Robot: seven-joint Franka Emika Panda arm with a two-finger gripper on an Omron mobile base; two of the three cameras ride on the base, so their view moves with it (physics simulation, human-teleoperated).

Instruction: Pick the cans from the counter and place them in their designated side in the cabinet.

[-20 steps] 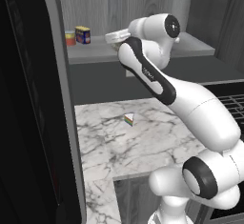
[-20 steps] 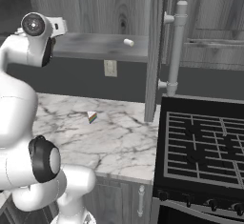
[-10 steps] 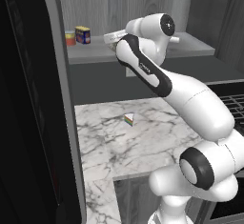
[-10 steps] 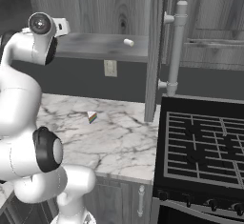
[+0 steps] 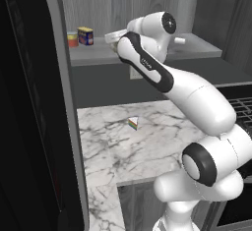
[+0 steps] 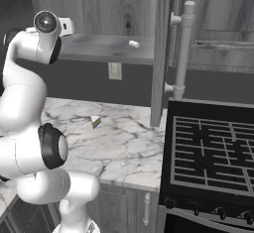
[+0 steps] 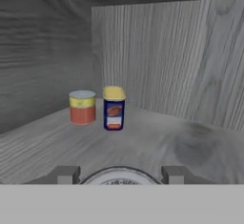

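Observation:
My gripper (image 7: 119, 174) is shut on the round silvery-topped can (image 7: 119, 176), whose top shows between the two fingers (image 7: 66, 174). Ahead on the cabinet shelf (image 7: 157, 147) stands the boxy dark blue can with a yellow top (image 7: 114, 108), close to the back left corner. In the left base view the gripper (image 5: 114, 35) hangs over the shelf (image 5: 98, 55), right of the blue can (image 5: 86, 36). The white marble counter (image 5: 113, 146) lies below.
A short red-and-yellow can (image 7: 82, 107) stands just left of the blue one. A small white cylinder (image 6: 134, 43) lies on the shelf's right part. A rainbow-striped wedge (image 5: 133, 123) sits on the counter. The black stove grate (image 6: 213, 147) is at right, a tall black panel (image 5: 29, 102) at left.
The hand has moved a little to the left along the shelf, toward the two standing cans, with the round can still in its grip.

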